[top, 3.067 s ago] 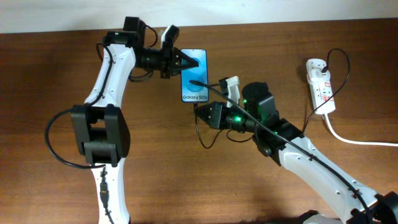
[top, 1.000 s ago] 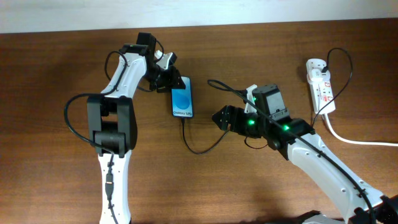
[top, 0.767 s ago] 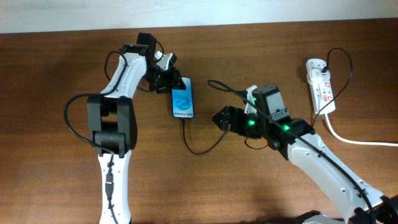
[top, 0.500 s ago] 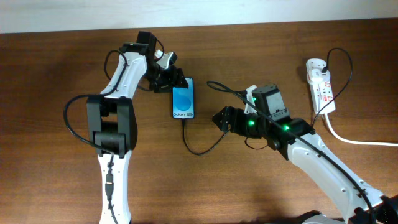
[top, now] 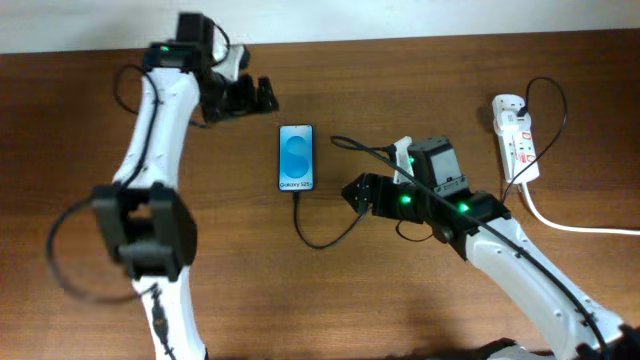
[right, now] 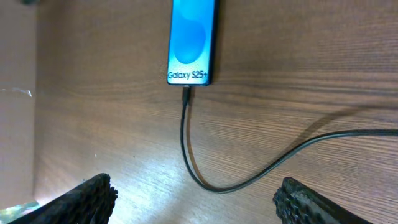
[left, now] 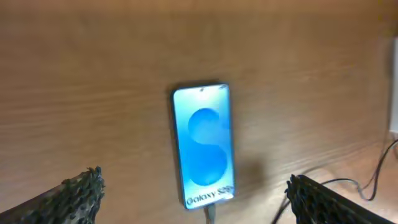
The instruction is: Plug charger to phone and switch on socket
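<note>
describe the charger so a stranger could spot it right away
On the wooden table, find the lit blue phone near the middle. The charger is the thin black cable plugged into its bottom edge, unlike the thick white lead of the power strip.

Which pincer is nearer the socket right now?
Right. The right pincer hangs between the phone and the socket; the left pincer is on the phone's far side, much farther off.

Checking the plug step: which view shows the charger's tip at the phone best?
Right wrist: the charger runs up to the phone, its tip meeting the bottom edge, close up. Left wrist shows only a stub under the phone at the frame's edge. Overhead shows most of the charger, but the joint is tiny.
</note>
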`<action>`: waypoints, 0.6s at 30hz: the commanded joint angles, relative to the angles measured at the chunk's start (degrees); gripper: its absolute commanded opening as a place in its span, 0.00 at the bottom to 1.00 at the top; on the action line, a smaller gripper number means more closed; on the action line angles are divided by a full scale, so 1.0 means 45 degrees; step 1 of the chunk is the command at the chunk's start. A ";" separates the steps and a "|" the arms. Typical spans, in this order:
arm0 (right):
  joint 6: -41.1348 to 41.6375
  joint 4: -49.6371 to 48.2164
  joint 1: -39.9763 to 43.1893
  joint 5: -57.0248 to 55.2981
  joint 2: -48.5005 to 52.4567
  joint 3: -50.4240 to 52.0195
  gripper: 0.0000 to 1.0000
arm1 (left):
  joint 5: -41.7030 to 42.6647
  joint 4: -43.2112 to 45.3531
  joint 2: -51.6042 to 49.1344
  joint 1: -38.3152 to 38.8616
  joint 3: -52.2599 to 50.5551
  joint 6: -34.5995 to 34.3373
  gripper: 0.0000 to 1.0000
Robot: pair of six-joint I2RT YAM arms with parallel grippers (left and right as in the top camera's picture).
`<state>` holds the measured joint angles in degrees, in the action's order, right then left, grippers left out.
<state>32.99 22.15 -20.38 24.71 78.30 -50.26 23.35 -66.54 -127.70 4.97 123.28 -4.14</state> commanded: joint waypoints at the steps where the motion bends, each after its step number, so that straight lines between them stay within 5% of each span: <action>1: -0.1282 0.1175 0.0107 0.0010 -0.1297 -0.0942 0.87 | -0.2370 -0.0418 0.2798 0.0049 0.0272 0.0165 1.00; 5: -0.2419 0.4595 0.1909 0.0010 -0.2511 -0.2531 0.87 | -0.2487 -0.0714 0.4959 0.0049 0.0272 0.0214 1.00; 12: -0.5047 1.0210 0.6737 -0.1661 -0.3109 -0.5576 0.88 | -0.2487 -0.1336 0.5241 0.0049 0.0267 0.0253 1.00; 18: -0.5615 1.0268 0.9452 -0.3682 -0.3079 -0.5571 0.94 | -0.2487 -0.1341 0.5241 0.0049 0.0267 0.0248 0.99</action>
<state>8.62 70.13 19.14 15.09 64.66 -74.17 12.58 -72.66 -105.41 5.23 123.66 -3.95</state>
